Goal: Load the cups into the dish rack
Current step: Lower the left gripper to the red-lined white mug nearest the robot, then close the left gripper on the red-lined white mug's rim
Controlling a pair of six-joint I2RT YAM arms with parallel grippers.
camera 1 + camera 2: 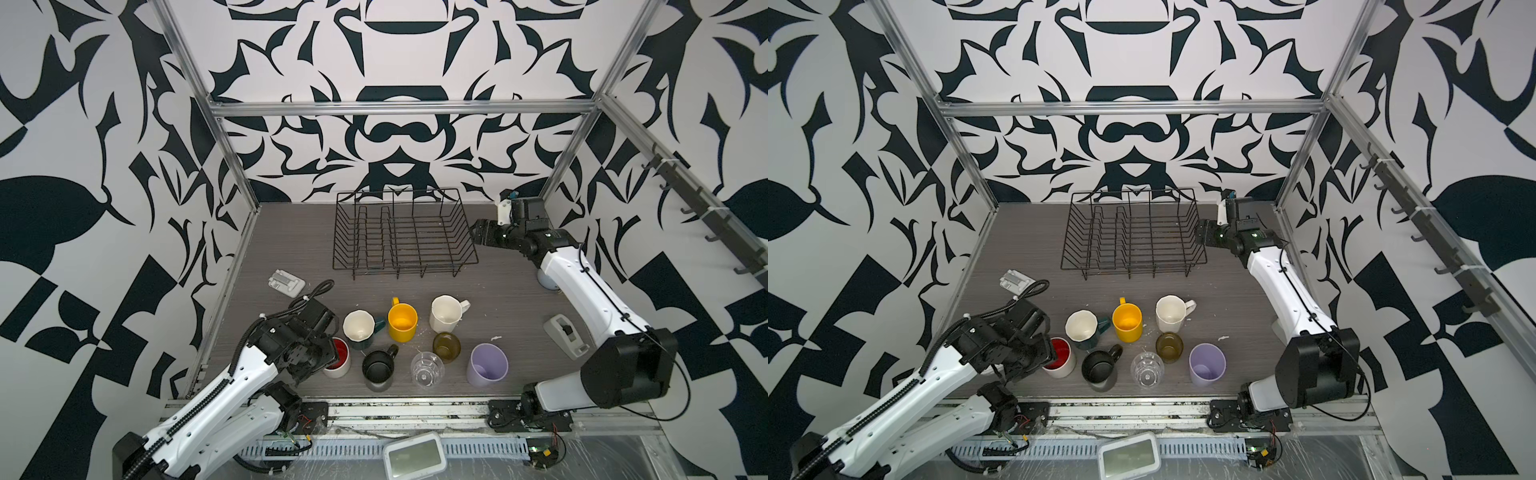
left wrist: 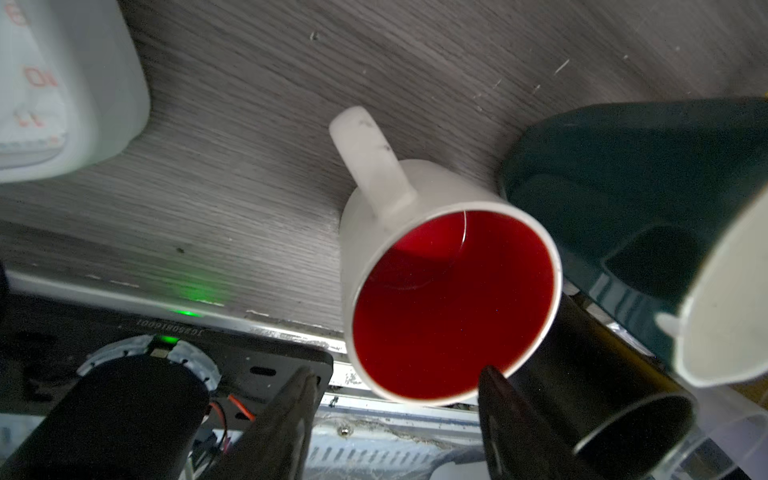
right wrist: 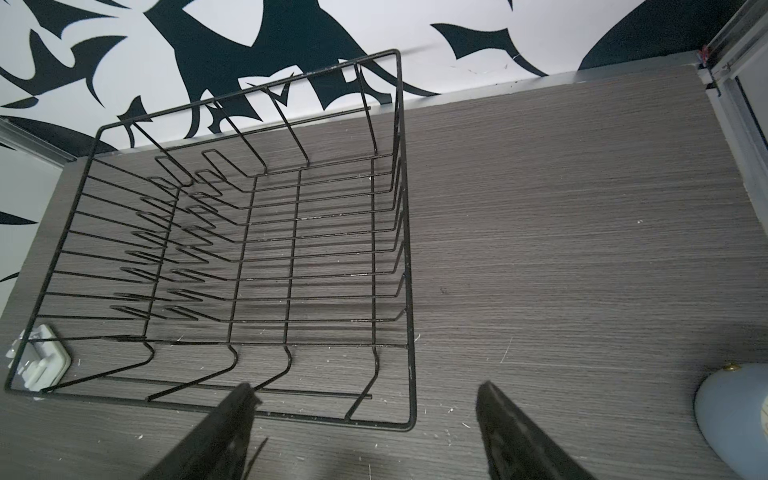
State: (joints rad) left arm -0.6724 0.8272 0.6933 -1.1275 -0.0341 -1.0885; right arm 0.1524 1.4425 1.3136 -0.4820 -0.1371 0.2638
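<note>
Eight cups stand on the near half of the table: a red-inside white mug (image 1: 340, 360), teal mug (image 1: 360, 329), yellow mug (image 1: 402, 322), faceted white mug (image 1: 446, 313), black mug (image 1: 377, 368), clear glass (image 1: 427, 369), amber glass (image 1: 446, 347) and lilac tumbler (image 1: 487, 365). My left gripper (image 2: 399, 374) hovers open over the red-inside mug (image 2: 453, 307), one fingertip (image 2: 492, 374) at its rim beside the black mug and the other off its side. The black wire dish rack (image 1: 405, 265) stands empty at the back. My right gripper (image 3: 365, 395) hangs open by the rack's right end (image 3: 407, 249).
A small white plastic device (image 1: 286, 282) lies left of the rack. A grey tape dispenser (image 1: 567, 334) sits at the right, and a pale-blue round clock (image 3: 731, 415) stands behind the right arm. A white-framed screen (image 1: 415, 455) lies beyond the front rail.
</note>
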